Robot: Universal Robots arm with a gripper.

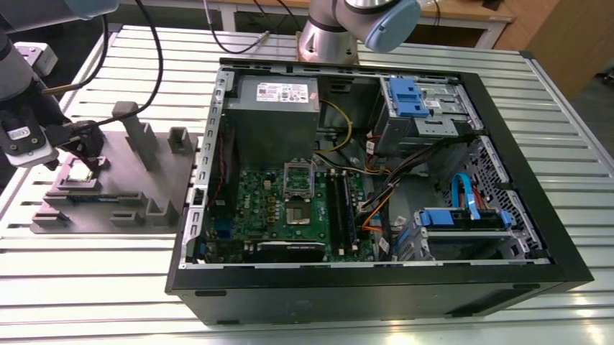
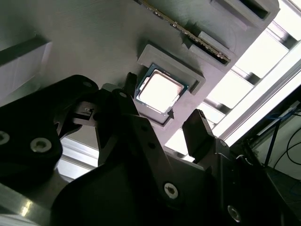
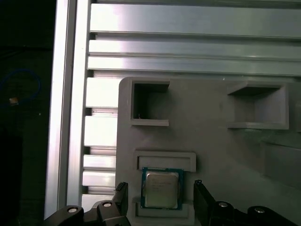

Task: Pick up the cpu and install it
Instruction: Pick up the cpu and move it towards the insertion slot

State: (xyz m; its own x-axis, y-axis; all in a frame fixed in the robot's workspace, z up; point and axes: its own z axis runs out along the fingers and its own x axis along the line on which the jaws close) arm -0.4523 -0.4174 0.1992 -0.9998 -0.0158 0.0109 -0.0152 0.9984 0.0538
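So the gripper (image 1: 85, 158) hangs right over the holder (image 1: 134, 180), the grey block on the slatted table (image 1: 96, 273), at the exterior view's left. The cpu (image 1: 77, 173) lies flat in its shallow square nest near the holder's outer edge, shiny metal top facing up. It's not picked up yet.

In the first wrist view the two black fingers (image 3: 121, 197) stand spread apart, one on each side of the cpu (image 3: 161, 189), wider than the nest's raised frame. Nothing is clamped between them, and I can't see them touching the chip. Same story in the second wrist view: the cpu (image 2: 160, 91) glares bright between the finger tips, with a gap on both sides. How far the tips sit above the holder I honestly can't tell.

Other stuff on the holder: two square pockets (image 3: 150, 103), further in from the nest, look hollow. A thin board (image 2: 188, 30) stands on edge in a slot just beyond the nest. A few upright posts (image 1: 139, 140) stick up from the holder's middle.

The open case (image 1: 384, 295) lies on its side just beside the holder, towards the exterior view's right. Its green motherboard (image 1: 287, 215) faces up and the socket (image 1: 298, 177) shows on it, well apart from the cpu.
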